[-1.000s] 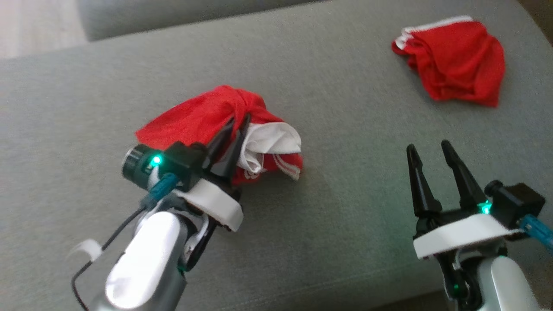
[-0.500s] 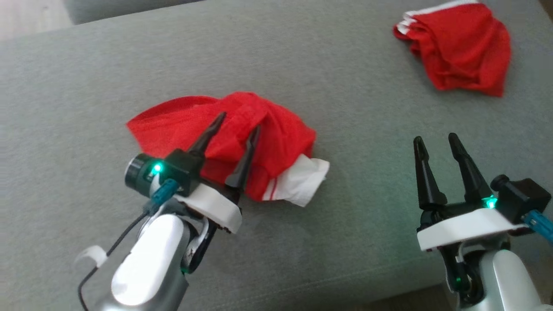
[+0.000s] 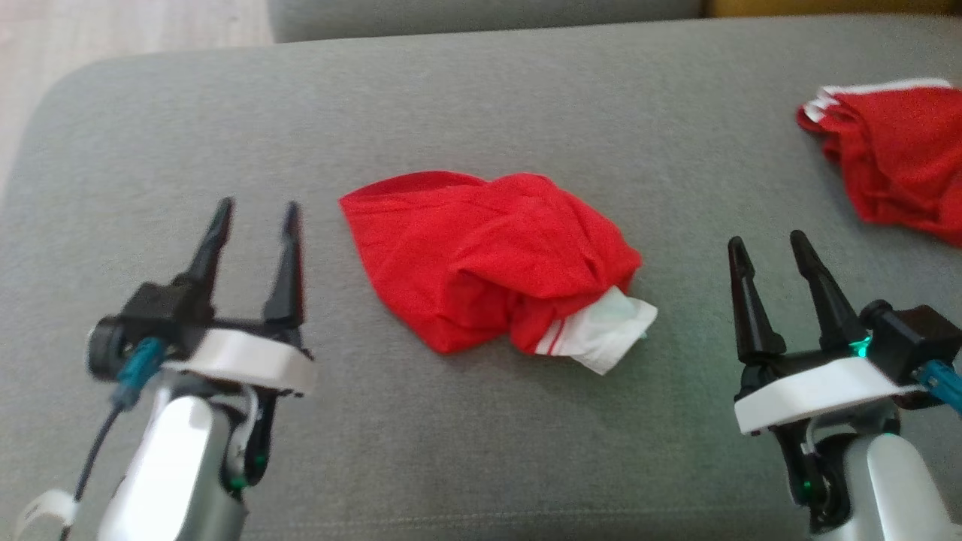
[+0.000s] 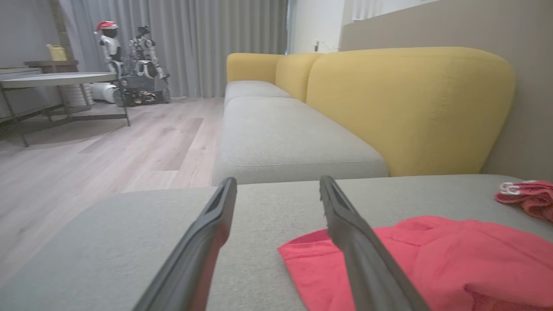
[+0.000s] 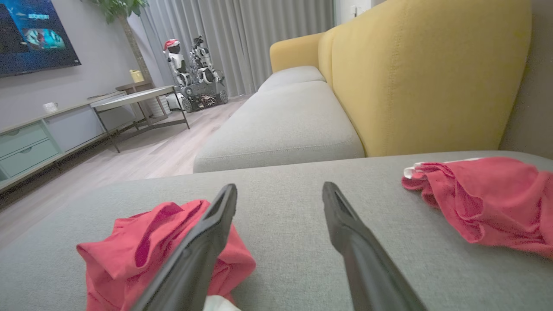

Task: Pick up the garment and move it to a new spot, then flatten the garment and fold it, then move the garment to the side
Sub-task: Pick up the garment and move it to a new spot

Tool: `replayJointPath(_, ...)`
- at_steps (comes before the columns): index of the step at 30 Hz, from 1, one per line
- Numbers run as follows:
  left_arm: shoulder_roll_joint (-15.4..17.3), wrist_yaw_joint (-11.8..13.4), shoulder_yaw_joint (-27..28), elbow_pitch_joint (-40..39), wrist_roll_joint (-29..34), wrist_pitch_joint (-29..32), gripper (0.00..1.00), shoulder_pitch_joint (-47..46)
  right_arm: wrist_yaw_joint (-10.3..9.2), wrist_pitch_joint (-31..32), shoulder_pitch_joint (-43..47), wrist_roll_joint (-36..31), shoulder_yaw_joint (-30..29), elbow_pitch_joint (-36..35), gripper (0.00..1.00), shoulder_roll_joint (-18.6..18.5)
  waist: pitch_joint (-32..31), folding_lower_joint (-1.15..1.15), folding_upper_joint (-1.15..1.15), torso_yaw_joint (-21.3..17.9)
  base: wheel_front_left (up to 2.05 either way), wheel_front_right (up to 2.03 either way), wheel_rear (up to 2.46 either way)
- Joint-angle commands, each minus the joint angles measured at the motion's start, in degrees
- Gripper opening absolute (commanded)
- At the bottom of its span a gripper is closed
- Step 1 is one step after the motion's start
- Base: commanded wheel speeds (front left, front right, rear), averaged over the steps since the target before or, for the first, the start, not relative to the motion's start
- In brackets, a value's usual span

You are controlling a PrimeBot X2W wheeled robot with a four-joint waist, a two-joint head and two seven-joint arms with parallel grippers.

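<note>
— As they rise from the bottom corners of the head view, how do the two grippers stand?

— The left gripper [image 3: 258,209], at the lower left, has its two dark fingers [image 3: 213,240] spread apart with nothing between them, over bare grey sofa cushion [image 3: 481,98]. The right gripper [image 3: 767,240], at the lower right, is spread the same way and is just as empty.

— And the garment?

— The red garment [image 3: 488,255] lies crumpled in the middle of the frame. It rests on the cushion between the two grippers and touches neither. White fabric with red stripes pokes out at its lower right edge. In the left wrist view it lies at the lower right, partly behind the right-hand finger.

— Anything further off?

— A second red cloth [image 3: 894,150] with white trim is bunched at the right edge, well apart from the first. Beyond that, in the left wrist view, a yellow backrest [image 4: 410,108] takes the upper right and pale wooden floor [image 4: 108,147] the left. At the upper left come a low table [image 4: 56,80] and two parked robots [image 4: 129,56] before grey curtains [image 4: 194,43].
</note>
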Motion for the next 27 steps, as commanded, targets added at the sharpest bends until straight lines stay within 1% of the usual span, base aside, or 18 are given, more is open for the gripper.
replayJointPath(1,1.68,0.01,2.99,-2.37,-0.56,-0.61,1.00,-1.17,-0.04,0.25,-1.35,-0.64,0.80,-2.44,1.00,-0.25,-1.16,0.00,0.00,1.72,0.00,0.00,0.00)
replayJointPath(5,3.02,-0.72,5.20,-3.20,-1.88,-0.72,1.00,1.60,-0.04,0.88,-0.38,-1.18,0.16,-2.76,1.00,-0.25,-2.43,0.00,0.00,3.29,0.00,0.00,0.00)
replayJointPath(8,3.89,-1.23,6.35,-4.07,-2.52,-0.75,1.00,4.15,-0.04,1.37,0.33,-1.71,0.13,-2.98,1.00,-0.25,-3.36,0.00,0.00,3.75,0.00,0.00,0.00)
replayJointPath(14,4.78,-2.40,6.19,-5.59,-3.07,-0.76,1.00,8.64,-0.04,1.97,1.99,-2.13,-0.08,-3.26,1.00,-0.25,-5.39,0.00,0.00,3.96,0.00,0.00,0.00)
replayJointPath(21,5.28,-1.93,5.35,-6.38,-3.40,0.74,1.00,12.74,-0.04,2.47,4.29,-2.14,-0.19,-3.16,1.00,-0.25,-8.26,0.00,0.00,3.50,0.00,0.00,0.00)
replayJointPath(27,5.34,-1.51,5.00,-7.05,-3.84,1.47,1.00,14.52,-0.04,2.62,5.44,-1.98,-0.17,-3.32,1.00,-0.25,-9.19,0.00,0.00,3.15,0.00,0.00,0.00)
